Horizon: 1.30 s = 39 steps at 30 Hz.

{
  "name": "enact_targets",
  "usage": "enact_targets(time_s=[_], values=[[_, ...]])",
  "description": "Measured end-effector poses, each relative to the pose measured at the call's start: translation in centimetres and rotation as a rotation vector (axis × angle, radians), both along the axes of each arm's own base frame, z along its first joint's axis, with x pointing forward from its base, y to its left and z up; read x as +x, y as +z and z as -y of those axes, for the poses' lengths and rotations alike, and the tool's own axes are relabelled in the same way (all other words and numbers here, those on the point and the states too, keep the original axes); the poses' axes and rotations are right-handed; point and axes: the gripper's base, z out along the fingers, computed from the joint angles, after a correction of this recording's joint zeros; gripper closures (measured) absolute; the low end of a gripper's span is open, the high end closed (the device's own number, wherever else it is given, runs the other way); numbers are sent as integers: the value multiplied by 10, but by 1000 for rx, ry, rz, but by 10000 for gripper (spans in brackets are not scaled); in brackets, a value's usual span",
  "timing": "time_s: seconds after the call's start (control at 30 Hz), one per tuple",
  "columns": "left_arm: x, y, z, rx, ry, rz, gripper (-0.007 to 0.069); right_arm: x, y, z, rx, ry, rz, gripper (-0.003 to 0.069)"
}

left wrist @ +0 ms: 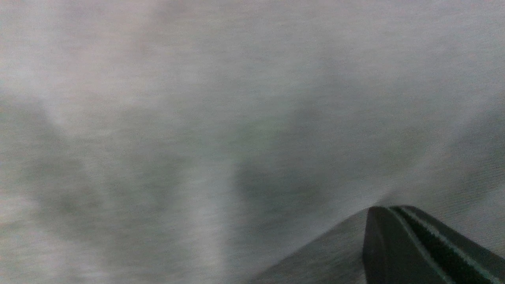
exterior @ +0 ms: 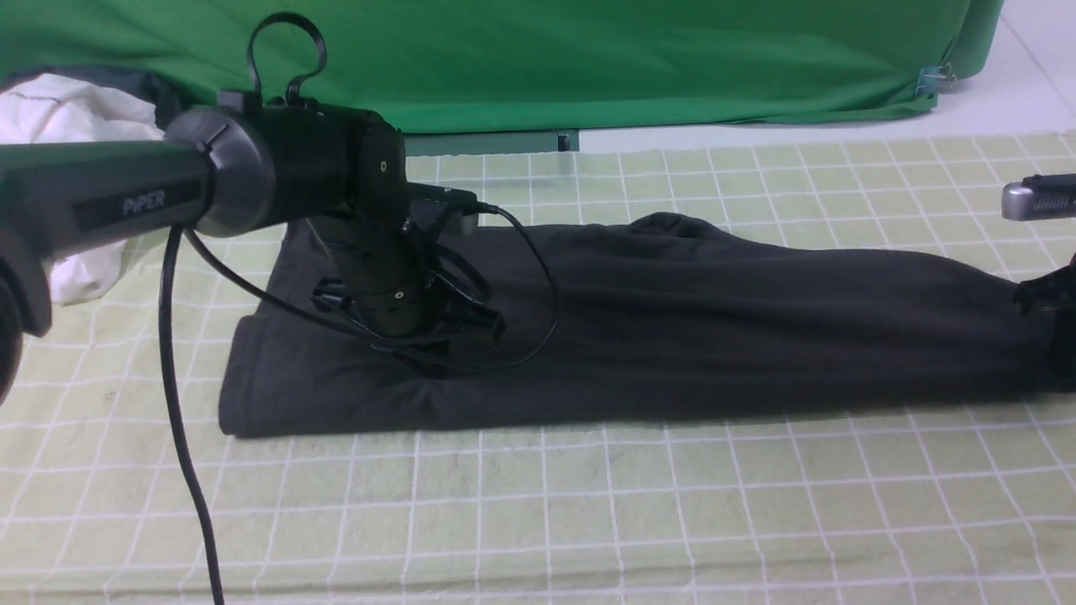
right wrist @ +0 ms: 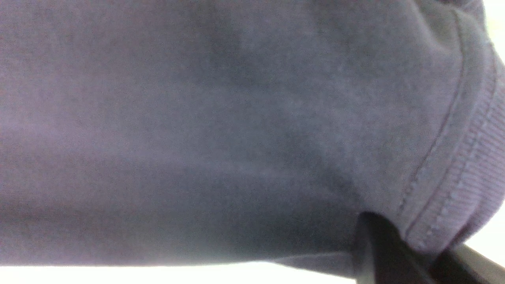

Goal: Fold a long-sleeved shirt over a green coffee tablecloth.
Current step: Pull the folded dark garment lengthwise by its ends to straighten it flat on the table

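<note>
Long-sleeved shirt (exterior: 672,328): folded into long dark band, flat across green coffee tablecloth (exterior: 588,504), left to right. Left gripper (left wrist: 394,225) down on shirt's left part, jaws closed, fabric pinched and tented at the tips. Right gripper (right wrist: 414,256) at shirt's right end, clamped on ribbed edge.

The green coffee tablecloth (exterior: 588,504) bears the long-sleeved shirt (exterior: 672,328) and, far left, a white garment (exterior: 76,118).
</note>
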Motion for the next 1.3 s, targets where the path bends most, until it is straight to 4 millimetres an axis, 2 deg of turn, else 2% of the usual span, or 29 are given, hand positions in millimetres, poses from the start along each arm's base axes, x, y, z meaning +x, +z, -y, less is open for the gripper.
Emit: enact_targets(time_s=[0.1, 0.2, 0.37, 0.4, 0.43, 0.53, 0.6, 0.63, 0.67, 0.7, 0.73, 0.77, 0.87, 1.0, 1.03, 1.2, 1.3], values=[[0, 0, 0, -2, 1, -1, 613, -1, 3, 2, -19, 10, -24, 608], [-1, 0, 1, -11, 7, -8, 613, -2, 3, 2, -26, -4, -32, 555], [-2, 4, 0, -17, 10, -10, 613, 2, 16, 6, -64, -80, -33, 288], [-2, 8, 0, -20, 10, -1, 613, 4, 22, 6, -61, -96, -13, 246], [-4, 18, 0, -27, 9, 23, 613, 7, 37, 1, -40, -112, 36, 213], [-6, 38, -1, -45, 14, 76, 613, 12, 60, -14, 6, -73, 141, 218], [-8, 49, -2, -56, 21, 106, 613, 18, 78, -34, 67, 17, 243, 244], [-11, 59, -3, -65, 25, 128, 613, 22, 88, -51, 103, 92, 301, 267], [-11, 60, -3, -67, 27, 131, 613, 24, 90, -57, 126, 113, 322, 274], [-14, 70, -4, -75, 33, 149, 613, 30, 98, -85, 176, 210, 392, 296], [-16, 74, -5, -78, 35, 153, 613, 33, 99, -95, 190, 246, 411, 300], [-18, 79, -5, -81, 37, 159, 613, 38, 97, -114, 206, 305, 433, 305], [-24, 89, -7, -86, 41, 159, 613, 49, 87, -152, 227, 411, 470, 309], [-33, 104, -10, -87, 35, 155, 613, 68, 61, -192, 237, 506, 499, 311], [-36, 109, -11, -88, 33, 158, 613, 74, 47, -204, 240, 529, 493, 311], [-46, 129, -14, -103, 31, 202, 613, 89, 18, -230, 247, 582, 483, 311], [-50, 136, -15, -104, 29, 222, 613, 93, 3, -234, 249, 587, 458, 311]])
